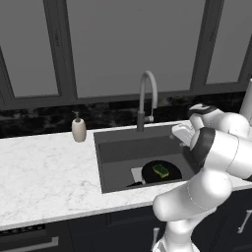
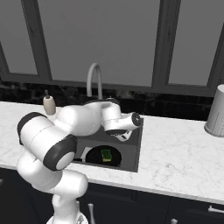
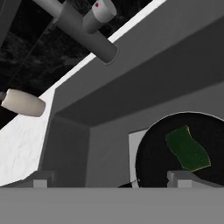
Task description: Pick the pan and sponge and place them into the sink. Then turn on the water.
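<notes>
So the placing part looks done: the pan (image 1: 162,172) lies flat on the bottom of the sink (image 1: 115,152), and the sponge (image 1: 161,171) rests on top of the pan, well inside its rim. My jaws (image 3: 109,181) stand wide apart and hold nothing, hanging over the basin with the faucet (image 1: 147,96) up ahead (its lever looks within reach, I judge). What's left is the water, since no stream falls from the spout.

Arm (image 1: 216,147) covers the sink's (image 1: 118,147) right side in the left base view. Pan (image 3: 183,153) runs off the hand view's right edge, handle mostly hidden.
</notes>
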